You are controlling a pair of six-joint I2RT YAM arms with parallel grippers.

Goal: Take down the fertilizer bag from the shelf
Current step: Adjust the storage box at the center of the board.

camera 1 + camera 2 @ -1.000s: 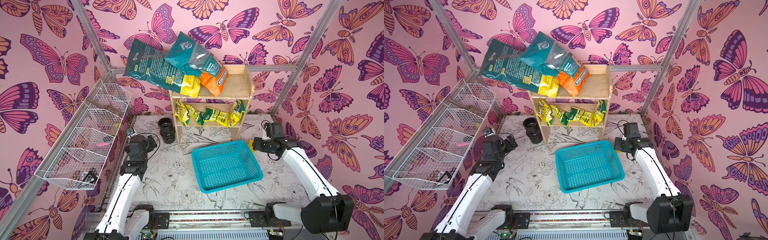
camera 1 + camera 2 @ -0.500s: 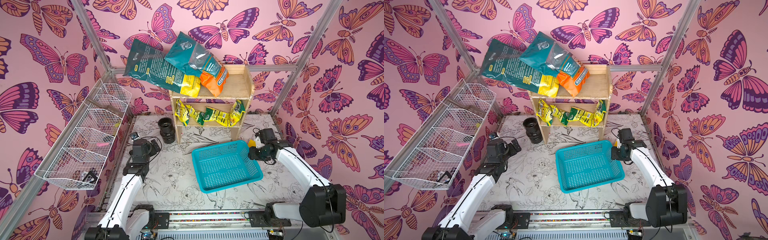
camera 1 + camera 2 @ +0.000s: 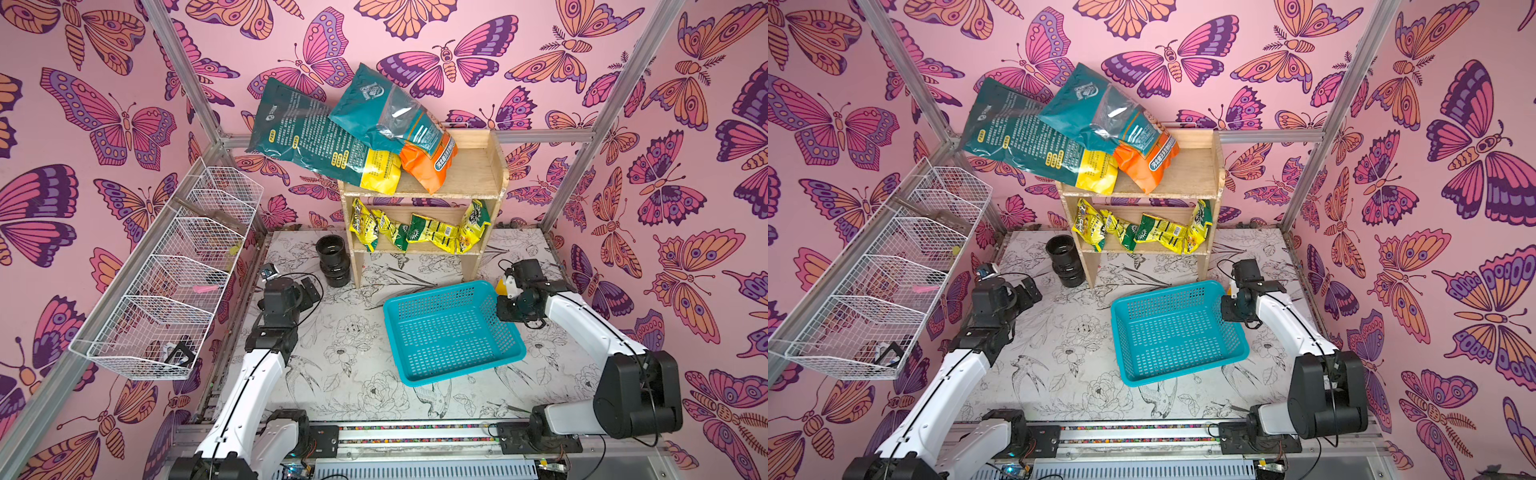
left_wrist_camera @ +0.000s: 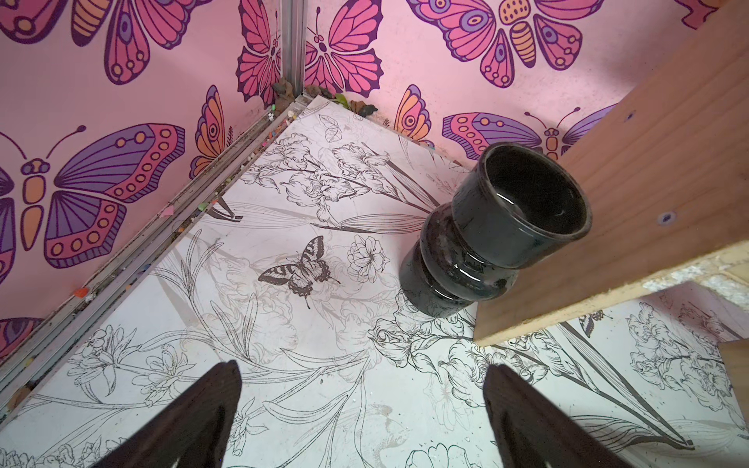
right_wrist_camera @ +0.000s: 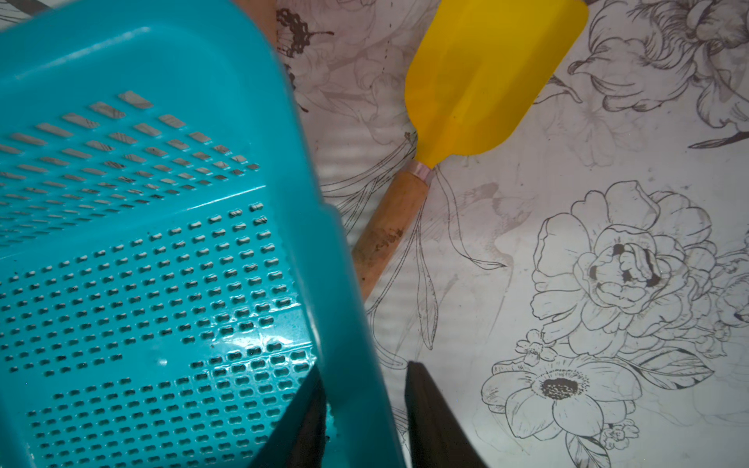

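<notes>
Fertilizer bag: two big teal bags lie on top of the shelf point(image 3: 473, 170), up high at the back. The yellow-end bag point(image 3: 316, 145) sticks out past the shelf's side. The orange-end bag point(image 3: 390, 120) lies over it. I cannot tell which bag is the right one.

The right pincer point(image 5: 362, 366) is low on the table, well apart from both bags. It has one finger on each side of the blue basket's point(image 5: 162, 243) wall. I cannot tell if it squeezes. The left pincer point(image 4: 360, 364) is wide apart and holds nothing. It is near a black pot point(image 4: 506, 227) by the shelf's leg, far below the bags.
</notes>
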